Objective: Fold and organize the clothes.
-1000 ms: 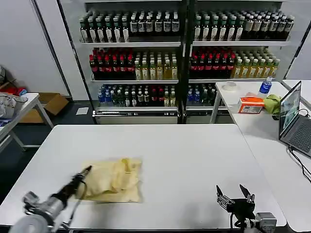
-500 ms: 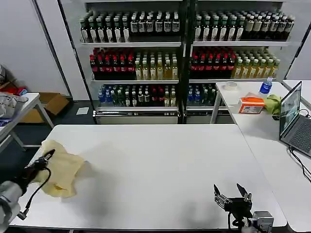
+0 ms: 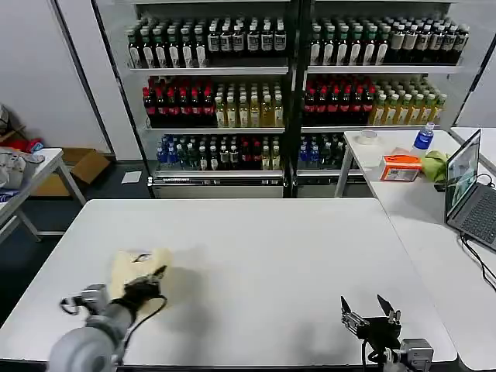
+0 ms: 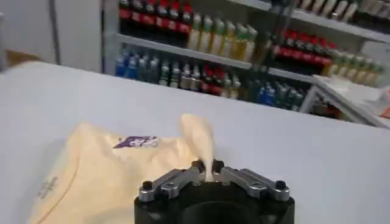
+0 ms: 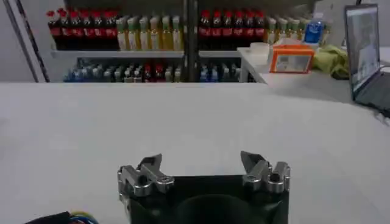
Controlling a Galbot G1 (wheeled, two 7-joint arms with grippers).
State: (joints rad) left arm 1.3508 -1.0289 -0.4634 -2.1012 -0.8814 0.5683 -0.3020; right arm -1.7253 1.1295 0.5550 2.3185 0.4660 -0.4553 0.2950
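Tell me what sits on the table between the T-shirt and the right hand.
Nothing: in the head view, bare white table runs from the T-shirt, pinched by the left hand, to the open right hand.

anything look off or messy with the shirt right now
Not much: the T-shirt lies as a mostly smooth, folded packet near the table's front left. The left gripper pinches a peak of fabric upward. The right gripper waits open, front right.
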